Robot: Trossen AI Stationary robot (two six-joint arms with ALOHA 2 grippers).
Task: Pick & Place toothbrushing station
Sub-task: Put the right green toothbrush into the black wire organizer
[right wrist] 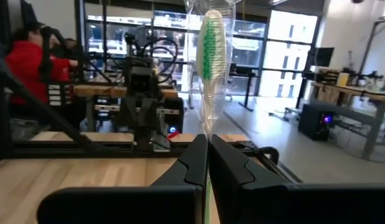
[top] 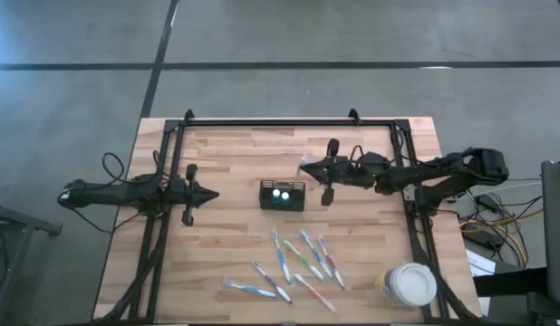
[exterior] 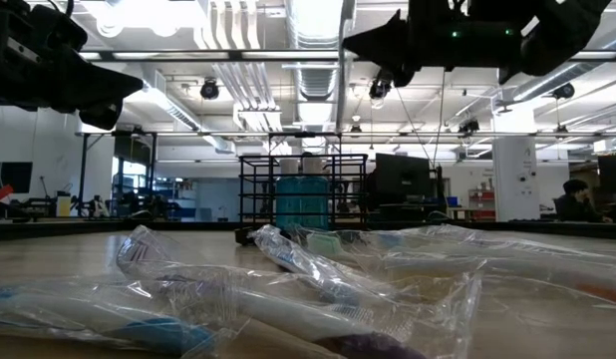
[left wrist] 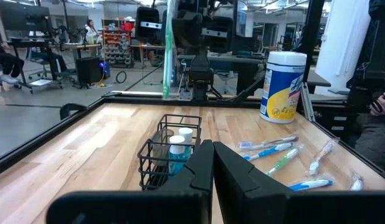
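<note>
The toothbrushing station is a small black wire-mesh caddy (top: 282, 195) standing on the table's middle, with two white-capped blue items inside; it also shows in the left wrist view (left wrist: 171, 155). My right gripper (top: 304, 167) hovers just beyond the caddy's far right corner, shut on a green-bristled toothbrush in a clear wrapper (right wrist: 211, 43). My left gripper (top: 210, 193) is shut and empty, left of the caddy, pointing at it. Several wrapped toothbrushes (top: 298, 263) lie flat on the table nearer the front edge. My right gripper pinches the wrapped toothbrush between its two fingers, on the handle below the head (right wrist: 208, 132). The fingers lie level, coming from the table's right, across the brush. The brush stands upright with its green head above the fingers, lifted clear of the table; it also shows in the left wrist view (left wrist: 167, 50).
A round white-lidded tub (top: 409, 285) stands at the table's front right corner. Black frame rails (top: 289, 122) run along the table's far edge and sides. Bare wood lies between my left gripper and the caddy (top: 239, 195). People sit in the room beyond the table.
</note>
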